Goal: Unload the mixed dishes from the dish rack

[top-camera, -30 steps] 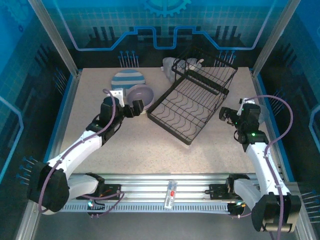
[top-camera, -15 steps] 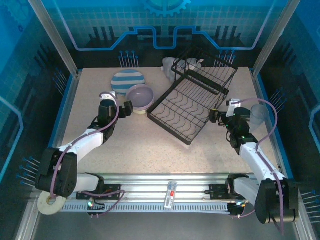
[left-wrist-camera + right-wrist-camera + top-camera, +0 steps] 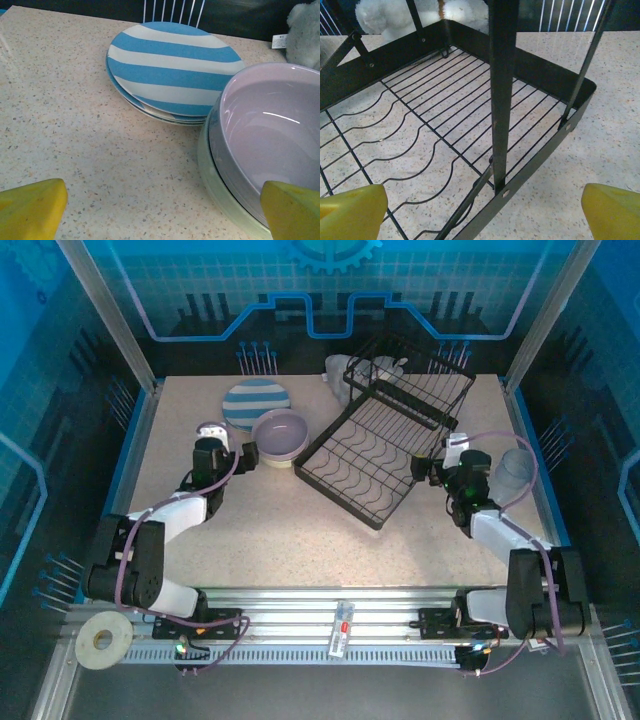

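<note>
Top view: dish rack point(image 3: 385, 445) sits angled at mid-table, both tiers look bare. A pale clump behind its far-left corner is too blurred to call cups or not. Left of the rack: striped plates point(image 3: 255, 405), and just nearer, a lavender bowl point(image 3: 280, 432). Left gripper point(image 3: 245, 455) is just left of the bowl, jaws spread wide, holding nothing. Right gripper point(image 3: 430, 472) is partway along the rack's right side, jaws also wide and empty. A clear cup point(image 3: 513, 472) stands right of the rack, close by that wrist. Left wrist view: lavender bowl is nested in a pale green bowl point(image 3: 220, 192), with two stacked plates touching or nearly touching their far-left side and a fluffy thing point(image 3: 306, 30) beyond. The right yellow fingertip point(image 3: 292, 212) is right at the bowl rim. Right wrist view: bare wire floor and a rack upright dead ahead between the fingertips point(image 3: 352, 210). Risks: any forward push by the right arm likely hits the upright or snags wire and drags the light rack. Its elbow or cable swinging out could tip the cup toward the table point(image 3: 300, 530) edge. The left finger could shove the bowls into the plates. Room: wide bare table nearer than the rack, between the arms. Only a narrow strip runs right of the rack, and the cup stands in it.
</note>
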Tool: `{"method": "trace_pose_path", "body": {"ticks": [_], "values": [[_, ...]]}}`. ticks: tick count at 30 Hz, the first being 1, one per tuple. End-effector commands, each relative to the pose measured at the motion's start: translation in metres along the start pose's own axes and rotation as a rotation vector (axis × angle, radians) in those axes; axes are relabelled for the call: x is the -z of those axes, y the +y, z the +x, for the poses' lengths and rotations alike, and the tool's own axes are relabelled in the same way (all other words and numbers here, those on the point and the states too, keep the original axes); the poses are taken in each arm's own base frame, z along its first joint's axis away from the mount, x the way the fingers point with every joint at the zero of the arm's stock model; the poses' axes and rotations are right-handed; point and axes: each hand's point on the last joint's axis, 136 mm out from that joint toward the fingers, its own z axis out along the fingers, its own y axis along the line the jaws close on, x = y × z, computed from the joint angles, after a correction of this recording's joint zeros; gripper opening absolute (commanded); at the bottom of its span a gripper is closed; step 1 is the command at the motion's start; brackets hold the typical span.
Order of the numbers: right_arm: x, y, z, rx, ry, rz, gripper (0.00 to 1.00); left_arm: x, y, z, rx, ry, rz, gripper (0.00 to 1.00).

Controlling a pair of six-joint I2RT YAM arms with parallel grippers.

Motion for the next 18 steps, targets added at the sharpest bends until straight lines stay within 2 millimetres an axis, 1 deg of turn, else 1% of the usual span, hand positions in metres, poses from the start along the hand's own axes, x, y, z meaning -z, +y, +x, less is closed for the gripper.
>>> {"method": "trace_pose_path", "body": {"ticks": [1,3,6,8,9,11,12,14,17,18], "values": [[-0.005,0.008,-0.024,0.033,-0.094,-0.035,1.0,-0.003,0.0,-0.02,0.001,-0.06,0.035,0.99],[-0.009,0.008,-0.025,0.039,-0.086,-0.039,1.0,-0.006,-0.004,-0.021,-0.004,-0.047,0.06,0.99],[-0.011,0.007,-0.028,0.039,-0.093,-0.036,1.0,-0.004,-0.013,-0.018,-0.023,-0.033,0.112,0.99],[-0.013,0.006,-0.027,0.036,-0.087,-0.035,1.0,-0.001,-0.012,-0.018,-0.019,-0.029,0.11,0.99],[-0.014,0.006,-0.027,0.037,-0.083,-0.035,1.0,0.001,-0.012,-0.016,-0.022,0.001,0.105,0.99],[-0.014,0.005,-0.028,0.043,-0.082,-0.034,1.0,0.008,-0.012,-0.01,-0.074,0.049,0.106,0.99],[-0.013,0.004,-0.029,0.043,-0.083,-0.03,1.0,0.012,-0.009,-0.007,-0.108,0.047,0.099,0.99],[-0.014,0.003,-0.027,0.046,-0.077,-0.029,1.0,0.014,0.005,0.0,-0.107,0.016,0.061,0.99],[-0.016,0.003,-0.026,0.05,-0.072,-0.034,1.0,0.01,0.017,0.009,-0.1,-0.016,0.036,0.99],[-0.016,0.003,-0.026,0.049,-0.069,-0.035,1.0,0.006,0.019,0.016,-0.098,-0.004,0.03,0.99]]}}
